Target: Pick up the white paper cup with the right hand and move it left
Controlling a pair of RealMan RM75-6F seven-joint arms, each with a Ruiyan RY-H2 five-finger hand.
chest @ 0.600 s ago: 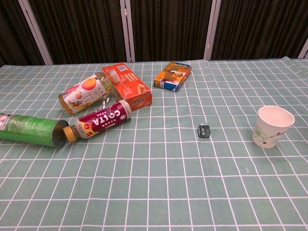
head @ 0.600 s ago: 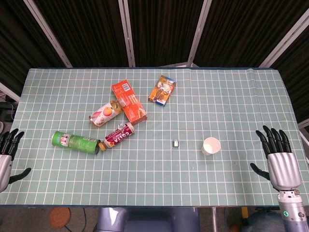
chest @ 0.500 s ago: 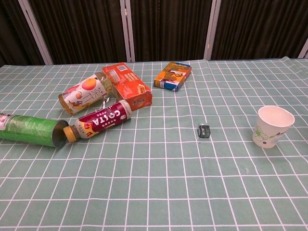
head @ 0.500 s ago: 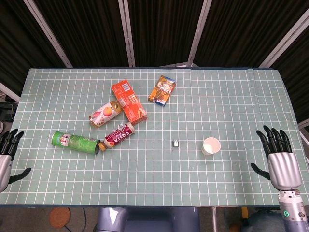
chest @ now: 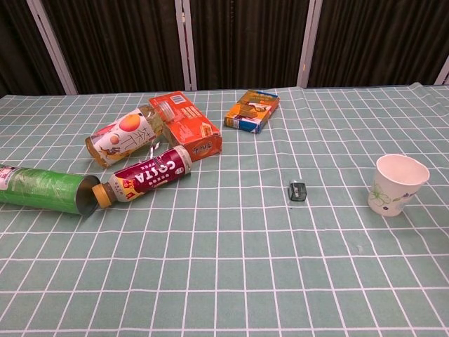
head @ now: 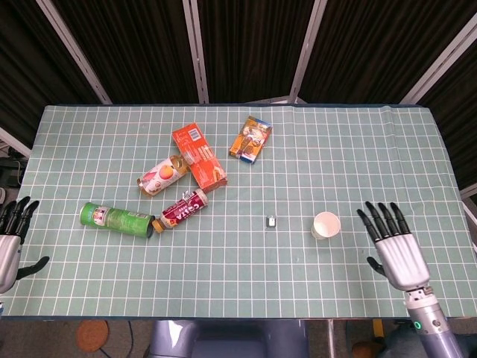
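Observation:
The white paper cup point(head: 326, 224) point(chest: 396, 184) stands upright on the green checked table, right of centre; it has a small floral print on its side. My right hand point(head: 393, 247) hovers open with fingers spread, a short way to the right of the cup and apart from it. At the table's left edge, my left hand point(head: 10, 242) is open too, holding nothing. Neither hand shows in the chest view.
A small dark clip point(head: 272, 221) lies just left of the cup. Further left lie a red Costa bottle point(head: 184, 208), a green tube can point(head: 117, 218), an orange juice bottle point(head: 161, 175), an orange box point(head: 199, 157) and a small snack box point(head: 250, 139).
My right hand has moved left and down over the table, closer to the cup. The cup and the other objects have not moved.

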